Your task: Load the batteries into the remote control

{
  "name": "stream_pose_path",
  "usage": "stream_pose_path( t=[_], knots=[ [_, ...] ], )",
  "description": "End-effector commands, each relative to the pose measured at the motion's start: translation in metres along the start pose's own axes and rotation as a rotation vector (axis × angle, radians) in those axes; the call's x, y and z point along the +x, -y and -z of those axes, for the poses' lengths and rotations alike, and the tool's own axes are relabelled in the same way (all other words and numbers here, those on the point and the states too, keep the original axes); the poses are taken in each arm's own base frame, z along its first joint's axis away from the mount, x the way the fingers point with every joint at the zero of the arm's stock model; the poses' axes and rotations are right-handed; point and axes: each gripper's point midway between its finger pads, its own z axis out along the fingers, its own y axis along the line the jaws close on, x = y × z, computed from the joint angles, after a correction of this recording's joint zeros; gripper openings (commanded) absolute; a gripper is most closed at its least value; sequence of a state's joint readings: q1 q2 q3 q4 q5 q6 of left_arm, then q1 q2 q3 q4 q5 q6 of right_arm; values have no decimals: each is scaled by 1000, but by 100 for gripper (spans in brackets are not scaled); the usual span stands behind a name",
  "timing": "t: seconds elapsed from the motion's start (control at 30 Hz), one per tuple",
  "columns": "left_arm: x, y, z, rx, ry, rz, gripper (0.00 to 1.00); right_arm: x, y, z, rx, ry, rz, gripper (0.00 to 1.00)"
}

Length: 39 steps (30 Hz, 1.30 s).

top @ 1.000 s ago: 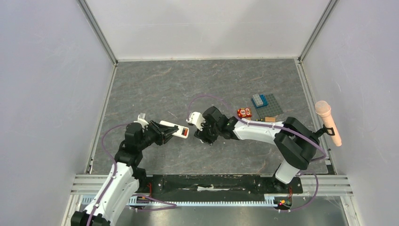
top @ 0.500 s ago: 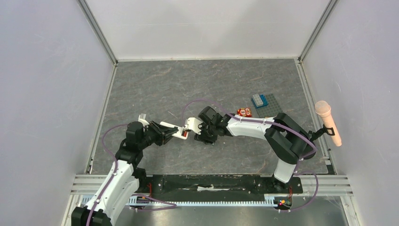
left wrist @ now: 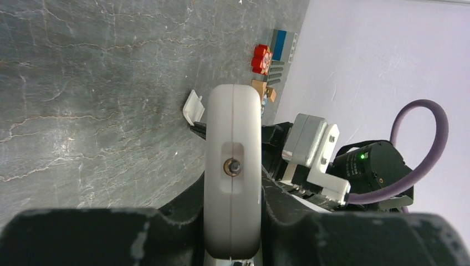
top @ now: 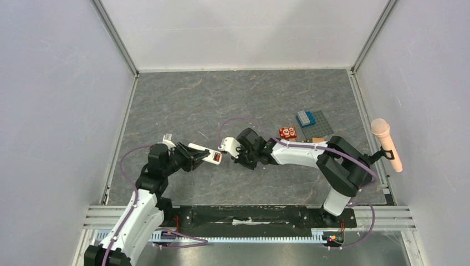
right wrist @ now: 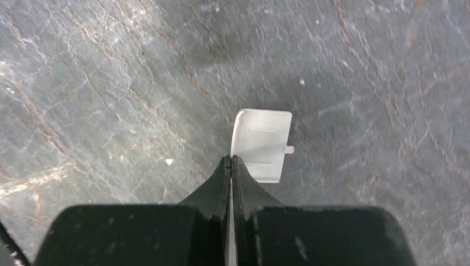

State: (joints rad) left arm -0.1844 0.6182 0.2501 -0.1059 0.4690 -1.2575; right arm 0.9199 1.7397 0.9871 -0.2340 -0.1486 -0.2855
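Observation:
My left gripper (top: 191,158) is shut on the remote control (top: 206,154), holding it off the table with its red end toward the right arm. The left wrist view shows the remote control (left wrist: 233,166) edge-on, white, clamped between the jaws. My right gripper (right wrist: 230,162) is shut, and its tips pinch the left edge of a small white cover piece (right wrist: 263,144) low over the table. Seen from above, the right gripper (top: 237,159) sits just right of the remote's end. The batteries are in the remote's open compartment.
A small red block with white circles (top: 287,132) lies behind the right arm. Beside it a grey studded plate (top: 318,126) carries a blue brick (top: 305,117). A pink microphone (top: 386,143) stands at the right wall. Walls enclose three sides.
The right gripper has gone from open to shut at the cover piece. The right arm swung left toward the remote, then eased back slightly. The left arm kept the remote nearly still.

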Motion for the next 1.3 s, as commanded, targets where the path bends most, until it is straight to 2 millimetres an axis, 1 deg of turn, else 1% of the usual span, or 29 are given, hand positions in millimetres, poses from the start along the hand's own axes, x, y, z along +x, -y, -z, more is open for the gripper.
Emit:
stream_pose_path(
  t=[0.0,0.07,0.1,0.13,0.17,0.23,0.27,0.3,0.33,0.4,0.43,0.53,0.63,0.7,0.83,0.93,1.07,1.17,1.27],
  knots=[
    [-5,21,6,66,25,-62,2,-40,11,24,65,205,-167,0],
    [-4,24,8,80,20,-64,2,-57,9,37,40,291,-252,0],
    [-3,26,9,89,18,-69,2,-64,8,44,28,329,-329,0],
    [-2,27,10,97,15,-72,2,-79,9,55,11,408,-388,0],
    [-1,28,11,104,12,-74,2,-87,9,65,-12,461,-454,0],
    [1,31,13,120,7,-81,2,-105,7,88,-87,590,-601,0],
    [2,33,14,131,6,-84,2,-115,2,101,-149,660,-660,0],
    [2,35,15,140,7,-86,2,-119,-2,109,-194,696,-726,0],
    [2,36,16,148,6,-87,2,-128,-3,122,-227,758,-775,0],
    [2,42,18,178,9,-92,2,-141,-14,149,-357,889,-887,0],
    [2,45,19,194,10,-92,2,-145,-18,160,-413,937,-930,0],
    [2,58,21,253,11,-98,2,-159,-34,207,-667,1127,-1048,0],
    [3,67,23,301,-2,-73,2,-165,-45,244,-883,1255,-1112,0],
    [5,74,25,344,-13,-43,2,-169,-51,260,-989,1304,-1131,0],
    [7,83,29,401,-37,22,2,-178,-60,278,-1158,1358,-1152,0],
    [8,93,35,444,-49,51,2,-181,-61,280,-1231,1378,-1192,0],
    [9,108,45,494,-58,75,2,-182,-57,275,-1230,1412,-1235,0],
    [11,113,51,514,-64,88,2,-185,-54,280,-1220,1460,-1225,0],
    [13,112,54,520,-68,106,2,-188,-51,289,-1242,1509,-1200,0]
  ],
)
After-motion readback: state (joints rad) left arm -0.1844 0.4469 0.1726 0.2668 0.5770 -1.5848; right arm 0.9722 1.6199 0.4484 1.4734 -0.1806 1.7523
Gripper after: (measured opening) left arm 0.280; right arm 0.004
